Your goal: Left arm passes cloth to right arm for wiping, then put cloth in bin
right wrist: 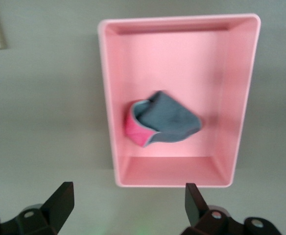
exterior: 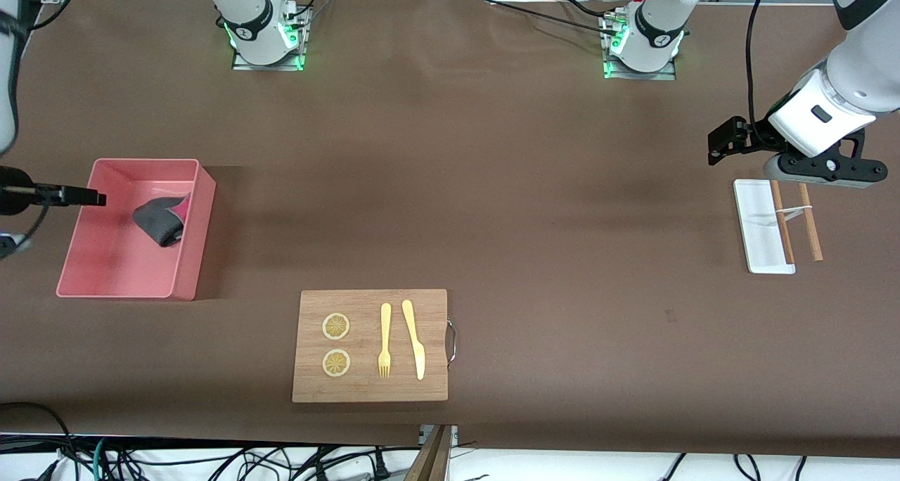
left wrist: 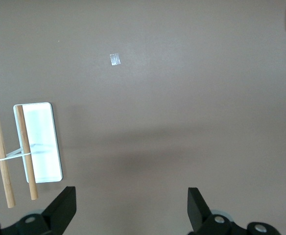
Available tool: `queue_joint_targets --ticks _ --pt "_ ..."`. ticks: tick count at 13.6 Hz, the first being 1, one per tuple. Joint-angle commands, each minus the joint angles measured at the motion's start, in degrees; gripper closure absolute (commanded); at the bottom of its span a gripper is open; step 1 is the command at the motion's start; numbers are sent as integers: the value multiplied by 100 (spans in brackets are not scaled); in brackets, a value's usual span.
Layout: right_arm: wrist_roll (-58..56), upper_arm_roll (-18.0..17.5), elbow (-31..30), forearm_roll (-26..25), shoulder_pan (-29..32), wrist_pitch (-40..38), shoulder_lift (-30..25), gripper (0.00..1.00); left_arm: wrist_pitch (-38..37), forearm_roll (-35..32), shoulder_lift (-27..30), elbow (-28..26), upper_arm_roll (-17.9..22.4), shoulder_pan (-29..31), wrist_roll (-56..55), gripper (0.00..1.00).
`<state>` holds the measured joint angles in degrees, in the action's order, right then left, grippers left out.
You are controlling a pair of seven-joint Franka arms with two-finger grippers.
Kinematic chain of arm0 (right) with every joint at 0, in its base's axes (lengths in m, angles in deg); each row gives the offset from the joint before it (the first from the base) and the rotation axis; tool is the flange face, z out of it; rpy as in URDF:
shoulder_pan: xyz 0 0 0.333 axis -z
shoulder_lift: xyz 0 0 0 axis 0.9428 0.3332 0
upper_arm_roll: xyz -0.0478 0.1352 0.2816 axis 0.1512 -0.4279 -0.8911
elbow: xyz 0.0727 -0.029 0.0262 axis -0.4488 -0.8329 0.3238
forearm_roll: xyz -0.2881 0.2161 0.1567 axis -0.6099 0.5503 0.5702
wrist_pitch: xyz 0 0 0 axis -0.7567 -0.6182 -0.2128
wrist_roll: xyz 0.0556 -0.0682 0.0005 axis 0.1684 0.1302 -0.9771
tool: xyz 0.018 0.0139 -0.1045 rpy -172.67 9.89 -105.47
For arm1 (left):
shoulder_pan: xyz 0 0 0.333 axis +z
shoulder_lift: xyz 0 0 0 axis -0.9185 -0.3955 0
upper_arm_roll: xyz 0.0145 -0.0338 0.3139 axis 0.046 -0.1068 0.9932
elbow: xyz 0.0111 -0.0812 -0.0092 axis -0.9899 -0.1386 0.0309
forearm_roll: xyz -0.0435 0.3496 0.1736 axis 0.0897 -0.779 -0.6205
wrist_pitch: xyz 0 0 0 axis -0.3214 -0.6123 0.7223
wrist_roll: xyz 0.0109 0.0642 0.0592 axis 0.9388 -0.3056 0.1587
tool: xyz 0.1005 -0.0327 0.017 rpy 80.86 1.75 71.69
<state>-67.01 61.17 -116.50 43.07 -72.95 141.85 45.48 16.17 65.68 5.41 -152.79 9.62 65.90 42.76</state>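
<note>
The cloth (exterior: pixel 162 221) lies crumpled in the pink bin (exterior: pixel 204 221), dark grey face up with a crimson-pink edge showing. It also shows in the right wrist view (right wrist: pixel 170 120), inside the bin (right wrist: pixel 106 98). My right gripper (exterior: pixel 98 199) is open and empty, up in the air over the bin's edge at the right arm's end of the table; in the right wrist view the right gripper (right wrist: pixel 127 196) holds nothing. My left gripper (exterior: pixel 716 150) is open and empty over bare table beside the white board; in the left wrist view the left gripper (left wrist: pixel 131 196) holds nothing.
A wooden board (exterior: pixel 436 312) nearer the front camera carries two lemon slices (exterior: pixel 336 326), a fork (exterior: pixel 384 340) and a knife (exterior: pixel 415 339). A small white board (exterior: pixel 756 221) with two wooden legs lies at the left arm's end, also in the left wrist view (left wrist: pixel 42 142).
</note>
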Motion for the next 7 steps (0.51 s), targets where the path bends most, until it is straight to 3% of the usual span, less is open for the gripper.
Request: queue_joint_targets --ticks 1,7 --pt "219 -500 -196 -36 39 -201 -696 0 -78 82 31 51 18 -16 111 0" --pt "184 -835 -249 -211 65 -158 -1347 0 -87 82 31 51 18 -16 111 0"
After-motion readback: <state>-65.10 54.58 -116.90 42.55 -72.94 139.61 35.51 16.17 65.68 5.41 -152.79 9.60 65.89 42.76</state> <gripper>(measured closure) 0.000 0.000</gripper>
